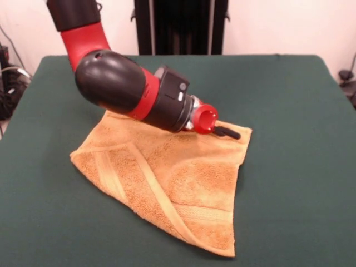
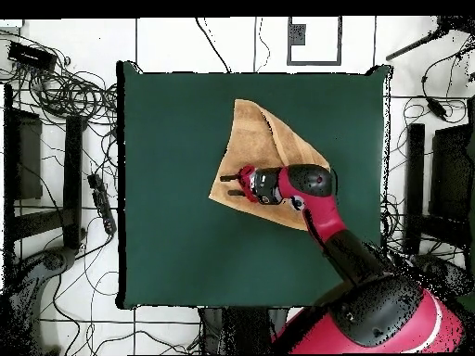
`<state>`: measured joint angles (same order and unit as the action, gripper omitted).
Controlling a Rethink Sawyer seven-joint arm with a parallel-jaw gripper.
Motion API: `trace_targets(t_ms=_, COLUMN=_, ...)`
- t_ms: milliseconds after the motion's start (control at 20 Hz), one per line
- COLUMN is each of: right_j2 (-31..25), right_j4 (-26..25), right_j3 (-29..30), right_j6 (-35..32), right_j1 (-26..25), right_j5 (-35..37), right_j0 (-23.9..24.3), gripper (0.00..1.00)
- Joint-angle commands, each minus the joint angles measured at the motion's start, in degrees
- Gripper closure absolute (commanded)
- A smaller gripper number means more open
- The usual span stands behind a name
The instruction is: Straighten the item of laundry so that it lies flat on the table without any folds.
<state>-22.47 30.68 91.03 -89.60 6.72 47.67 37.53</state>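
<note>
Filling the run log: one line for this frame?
towel: folded over, not flat | gripper: low over towel's far corner, grip unclear | table: green felt | task: unfinished

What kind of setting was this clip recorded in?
Most likely a robotics lab. A red and black robot arm works over a green table holding only an orange towel. The overhead view shows loose cables across a tiled floor.

A dark green felt-covered bench (image 1: 289,167) carries one golden-orange terry towel (image 1: 183,189), lying near its middle with a flap folded over, showing a woven band.
</note>
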Motion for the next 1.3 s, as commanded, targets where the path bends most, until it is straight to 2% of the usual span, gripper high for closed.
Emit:
trace_targets(t_ms=50, right_j2=-2.8, right_j4=-1.3, right_j3=3.2, right_j6=-8.5, right_j1=-4.7, right_j5=-12.8, right_j0=-8.9, gripper=0.0)
trace_targets(t_ms=350, right_j2=3.1, right_j4=-1.7, right_j3=2.5, right_j6=-14.2, right_j1=-3.2, right_j5=-11.9, right_j0=-14.4, gripper=0.0)
trace_targets(t_ms=550, right_j2=6.4, right_j4=-2.7, right_j3=2.4, right_j6=-14.1, right_j1=-2.4, right_j5=-10.4, right_j0=-16.7, gripper=0.0)
trace_targets(t_ms=1000, right_j2=9.3, right_j4=-1.3, right_j3=3.4, right_j6=-13.6, right_j1=-1.9, right_j5=-8.9, right_j0=-19.3, gripper=0.0)
trace_targets(t_ms=1300, right_j2=9.3, right_j4=-0.8, right_j3=5.8, right_j6=-12.6, right_j1=-0.8, right_j5=-9.0, right_j0=-19.5, gripper=0.0)
